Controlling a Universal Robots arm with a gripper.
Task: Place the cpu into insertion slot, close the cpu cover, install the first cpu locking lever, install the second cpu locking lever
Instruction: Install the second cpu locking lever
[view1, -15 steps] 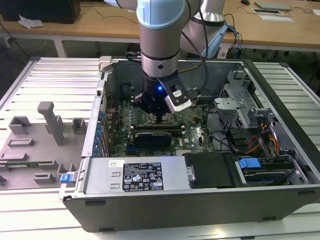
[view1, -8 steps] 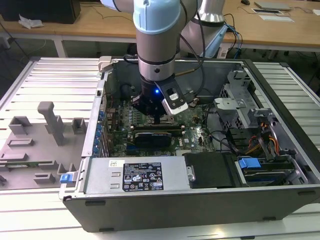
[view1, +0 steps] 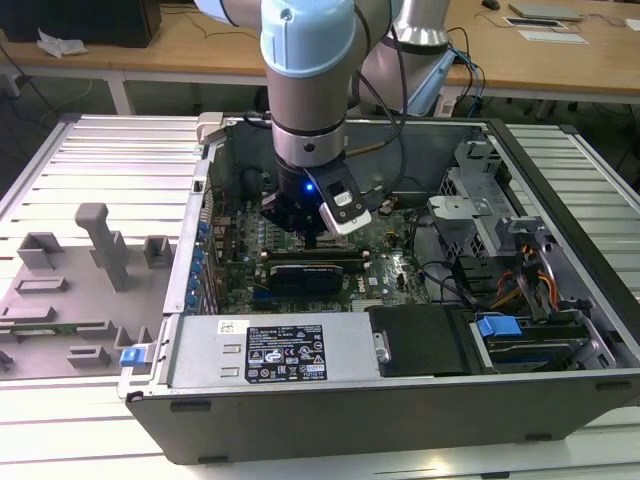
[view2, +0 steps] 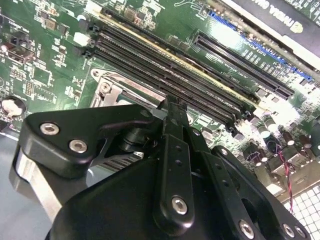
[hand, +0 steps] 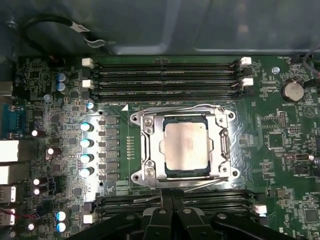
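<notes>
Plainly, the seating looks done. In the first wrist view the cpu (hand: 186, 146), a flat square chip with a pale silvery-beige top, lies in the black-rimmed square insertion slot (hand: 186, 173), and the thin silver-grey metal cpu cover (hand: 150, 150) lies flat over it, framing it through its window.

On the exterior view's left sits a grey moulded fixture plate (view1: 60, 300). Next comes the open black computer case (view1: 400, 410), with a white printed label (view1: 300, 350) on its silver power supply box; its print is small and I leave it unread. Above the green motherboard (view1: 400, 265) hangs the black gripper (view1: 315, 238). Further right is a blue plastic drive tab (view1: 497, 325).

In both wrist views the gripper (hand: 171, 200) has its jaws closed tip to tip and grips nothing. It sits just beside the thin steel wire lever (hand: 205, 184) on the near edge of the cover; a second wire lever (hand: 175, 106) runs along the far edge.

I judge the step in hand to be a lever. To do it well, press on the wire alone, push down then sideways under its hook, and keep the fingertips (view2: 172, 102) off the long black memory slots (view2: 165, 75). The black card (view2: 280, 15) bears pale lettering, cut off at the frame.
</notes>
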